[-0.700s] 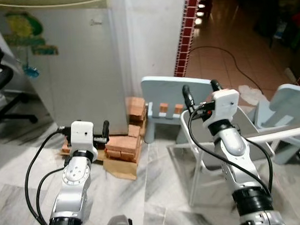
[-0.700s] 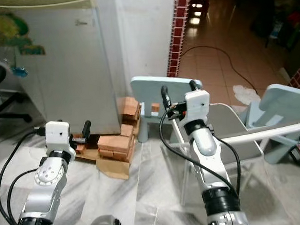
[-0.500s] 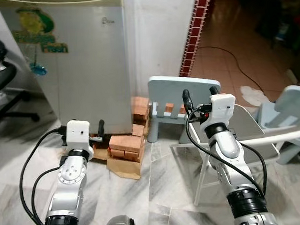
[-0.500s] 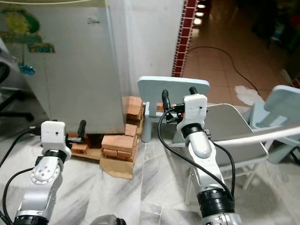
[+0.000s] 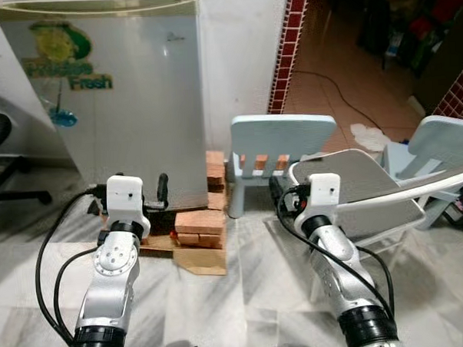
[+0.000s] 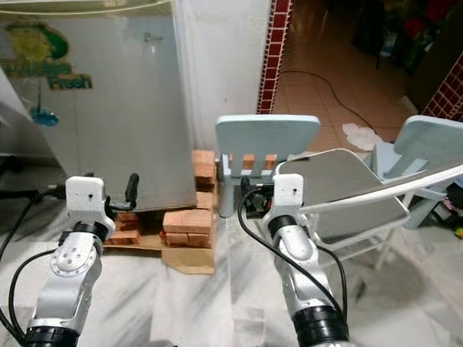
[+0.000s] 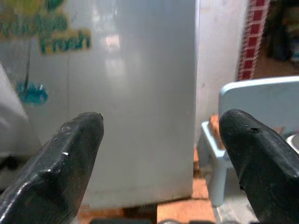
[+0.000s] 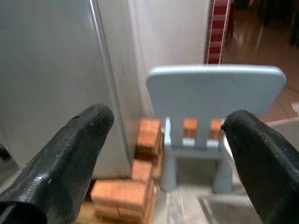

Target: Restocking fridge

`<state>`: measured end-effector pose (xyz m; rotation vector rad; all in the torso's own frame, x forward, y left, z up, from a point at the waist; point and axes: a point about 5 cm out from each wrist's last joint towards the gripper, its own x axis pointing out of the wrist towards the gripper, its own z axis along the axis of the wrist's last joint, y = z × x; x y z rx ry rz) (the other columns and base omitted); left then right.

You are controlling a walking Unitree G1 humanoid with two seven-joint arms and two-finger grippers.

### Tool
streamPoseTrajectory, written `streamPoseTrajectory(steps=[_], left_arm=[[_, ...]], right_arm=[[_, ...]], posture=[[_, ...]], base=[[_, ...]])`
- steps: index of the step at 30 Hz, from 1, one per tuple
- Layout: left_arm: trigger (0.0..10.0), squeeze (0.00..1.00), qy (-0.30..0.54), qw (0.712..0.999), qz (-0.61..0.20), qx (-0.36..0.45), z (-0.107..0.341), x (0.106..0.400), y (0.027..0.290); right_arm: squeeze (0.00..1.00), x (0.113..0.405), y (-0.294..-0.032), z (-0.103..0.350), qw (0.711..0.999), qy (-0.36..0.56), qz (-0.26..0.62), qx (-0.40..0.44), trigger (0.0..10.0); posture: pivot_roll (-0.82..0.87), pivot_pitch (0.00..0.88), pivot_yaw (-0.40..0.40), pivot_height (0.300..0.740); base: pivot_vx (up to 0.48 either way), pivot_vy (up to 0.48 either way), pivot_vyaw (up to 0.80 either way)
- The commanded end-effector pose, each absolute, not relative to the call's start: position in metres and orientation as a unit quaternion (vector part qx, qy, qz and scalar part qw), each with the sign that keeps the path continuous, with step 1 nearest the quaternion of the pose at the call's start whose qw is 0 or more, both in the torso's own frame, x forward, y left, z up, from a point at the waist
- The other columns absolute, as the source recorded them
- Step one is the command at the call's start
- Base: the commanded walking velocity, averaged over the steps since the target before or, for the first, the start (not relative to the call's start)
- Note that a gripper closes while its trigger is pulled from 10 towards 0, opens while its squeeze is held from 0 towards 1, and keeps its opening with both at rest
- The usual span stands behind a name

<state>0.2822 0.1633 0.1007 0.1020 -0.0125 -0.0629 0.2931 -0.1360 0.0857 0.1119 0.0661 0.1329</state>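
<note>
A stack of reddish bricks (image 5: pixel 205 221) lies on a flat piece of cardboard (image 5: pixel 198 259) on a grey marble floor (image 5: pixel 244 296), ahead of and between the two grippers. Beyond the right gripper stands a small pale blue child's chair (image 5: pixel 282 140), its backrest facing the camera. Just right of that gripper is a white chair with a grey seat (image 5: pixel 371 198). A second pale blue chair (image 5: pixel 445 145) stands farther right. A red tiled column (image 5: pixel 287 44) rises beyond, with a black cable (image 5: pixel 343 88) on the orange floor. An office chair base (image 5: pixel 9 191) sits far left.
</note>
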Motion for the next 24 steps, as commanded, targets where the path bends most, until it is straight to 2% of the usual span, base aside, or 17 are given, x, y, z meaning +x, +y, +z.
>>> streamPoseTrajectory(steps=[1,3,5,11,19,20,22,24], left_arm=[[10.0,0.0,-0.006,0.998,-0.046,0.042,0.098,0.278,0.158],[10.0,0.0,-0.009,0.998,-0.061,0.028,0.093,0.271,0.159],[10.0,0.0,-0.005,0.998,-0.059,0.014,0.09,0.267,0.16],[10.0,0.0,0.009,0.998,-0.066,-0.003,0.083,0.262,0.161],[10.0,0.0,0.01,0.998,-0.066,-0.007,0.08,0.259,0.162],[10.0,0.0,0.011,0.998,-0.066,-0.012,0.08,0.259,0.163],[10.0,0.0,0.011,0.998,-0.066,-0.014,0.081,0.259,0.163],[10.0,0.0,0.013,0.998,-0.064,-0.015,0.08,0.259,0.164]], right_arm=[[0.0,0.289,-0.145,0.086,0.996,0.029,0.057,0.056,10.0],[0.0,0.284,-0.151,0.082,0.998,0.039,0.039,0.044,10.0],[0.0,0.283,-0.153,0.08,0.995,0.052,0.038,0.074,10.0],[0.0,0.28,-0.163,0.074,0.994,0.069,0.017,0.081,10.0],[0.0,0.274,-0.169,0.075,0.996,0.063,0.011,0.061,10.0],[0.0,0.274,-0.173,0.077,0.998,0.05,0.007,0.031,10.0],[0.0,0.272,-0.173,0.076,0.998,0.054,0.01,0.043,10.0],[0.0,0.271,-0.181,0.076,0.998,0.047,-0.023,0.025,10.0]], posture=[[0.08,0.0,-0.015,0.74],[0.07,0.0,-0.013,0.74],[0.07,0.0,-0.011,0.74],[0.06,0.0,-0.005,0.74],[0.06,0.0,-0.005,0.74],[0.06,0.0,-0.002,0.74],[0.05,0.0,0.002,0.74],[0.05,0.0,0.012,0.74]], base=[[0.0,0.48,0.0],[0.0,0.48,0.0],[0.0,0.48,0.0],[0.0,0.48,0.0],[0.0,0.48,0.0],[0.0,0.48,0.0],[0.0,0.48,0.0],[0.0,0.48,0.0]])
